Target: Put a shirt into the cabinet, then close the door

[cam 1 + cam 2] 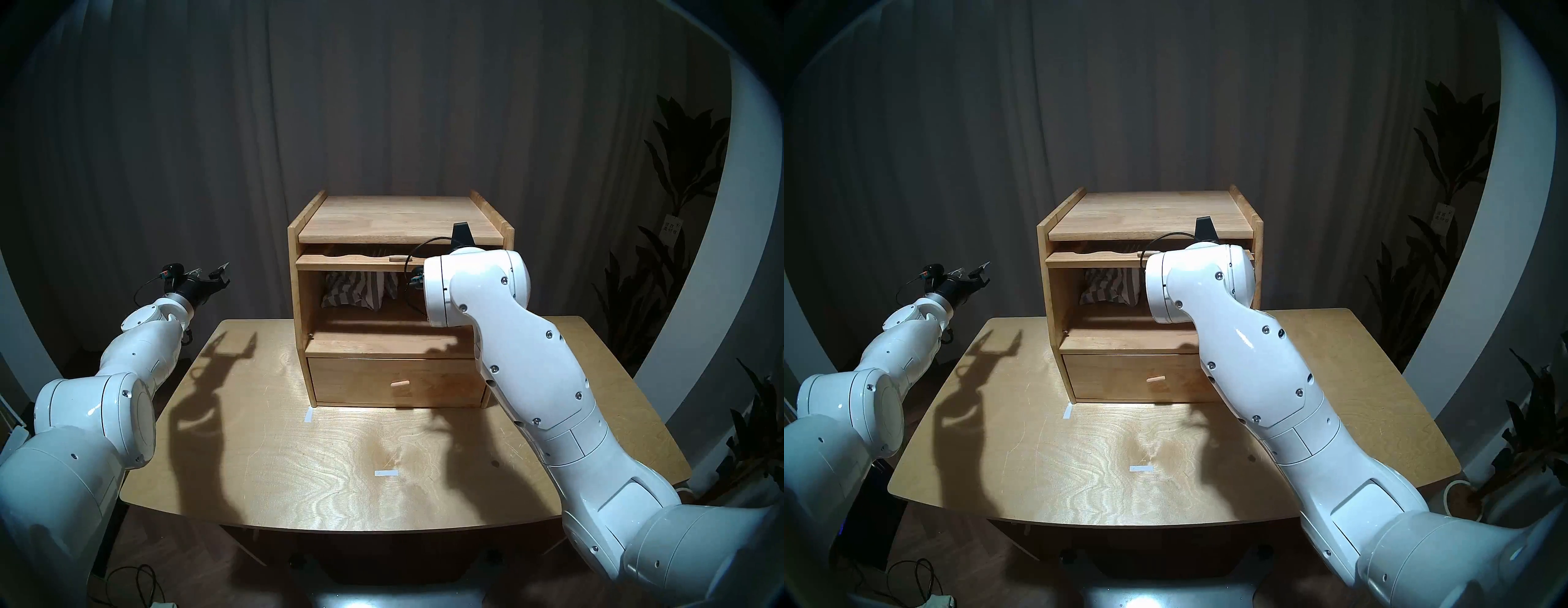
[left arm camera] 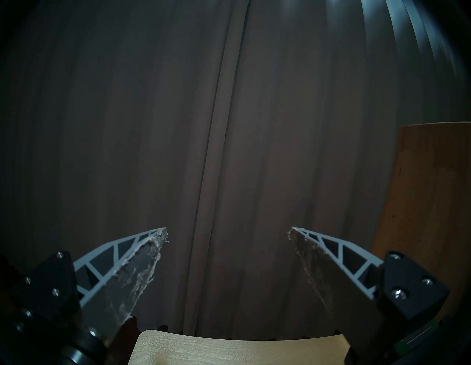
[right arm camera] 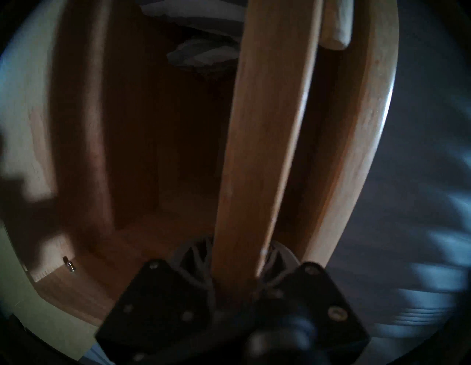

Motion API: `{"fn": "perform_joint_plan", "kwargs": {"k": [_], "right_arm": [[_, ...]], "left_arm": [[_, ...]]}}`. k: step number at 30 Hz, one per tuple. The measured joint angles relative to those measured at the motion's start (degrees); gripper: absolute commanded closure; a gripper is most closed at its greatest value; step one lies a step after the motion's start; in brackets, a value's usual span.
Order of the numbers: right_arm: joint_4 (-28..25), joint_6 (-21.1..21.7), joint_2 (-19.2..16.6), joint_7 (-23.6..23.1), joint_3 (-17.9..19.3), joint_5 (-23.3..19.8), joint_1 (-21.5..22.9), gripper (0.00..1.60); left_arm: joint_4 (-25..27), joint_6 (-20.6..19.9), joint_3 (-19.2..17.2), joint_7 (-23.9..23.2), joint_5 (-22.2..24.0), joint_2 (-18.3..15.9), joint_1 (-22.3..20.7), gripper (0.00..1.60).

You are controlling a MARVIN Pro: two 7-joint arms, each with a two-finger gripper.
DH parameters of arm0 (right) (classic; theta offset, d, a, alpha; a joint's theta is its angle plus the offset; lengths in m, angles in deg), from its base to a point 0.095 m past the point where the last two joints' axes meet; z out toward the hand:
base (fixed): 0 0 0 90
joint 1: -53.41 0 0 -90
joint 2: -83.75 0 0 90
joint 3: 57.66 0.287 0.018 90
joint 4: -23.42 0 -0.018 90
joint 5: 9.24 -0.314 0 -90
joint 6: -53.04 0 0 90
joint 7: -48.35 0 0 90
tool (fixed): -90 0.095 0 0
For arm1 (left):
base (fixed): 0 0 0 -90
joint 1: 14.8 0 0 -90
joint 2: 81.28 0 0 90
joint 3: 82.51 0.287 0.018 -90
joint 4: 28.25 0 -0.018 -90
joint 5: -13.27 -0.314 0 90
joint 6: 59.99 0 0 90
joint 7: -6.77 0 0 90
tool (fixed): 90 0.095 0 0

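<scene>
Right gripper [image 3: 237, 265] pinches the raised door [image 3: 265, 142] edge at frame bottom; stiff, light wood, best pulled there. Shirt [image 1: 360, 291] lies soft inside the cabinet [image 1: 399, 216], centre. Left gripper [image 2: 226, 237] gapes.

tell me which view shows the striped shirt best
Head stereo left: the shirt lies crumpled in the cabinet's upper compartment, mostly unblocked. Head stereo right shows less, the right arm covering its right side. The right wrist view catches dim stripes at its top edge. The left wrist view shows none.
</scene>
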Motion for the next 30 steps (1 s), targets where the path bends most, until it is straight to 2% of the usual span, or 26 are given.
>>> {"fn": "perform_joint_plan", "kwargs": {"k": [10, 18, 30], "right_arm": [[-3.3, 4.3, 0.4, 4.7, -1.8, 2.8, -4.3, 1.60], [-7.9, 5.9, -2.1, 6.4, -2.5, 4.8, -8.0, 1.60], [-16.6, 6.1, -9.3, 6.7, 3.3, 6.5, -15.8, 1.60]], "left_arm": [[-0.5, 0.6, 0.0, -0.3, -0.3, 0.0, -0.7, 0.00], [-0.8, 0.8, 0.0, -0.5, -0.4, 0.0, -0.8, 0.00], [-1.0, 1.0, 0.0, -0.7, -0.5, -0.1, -0.9, 0.00]]}}
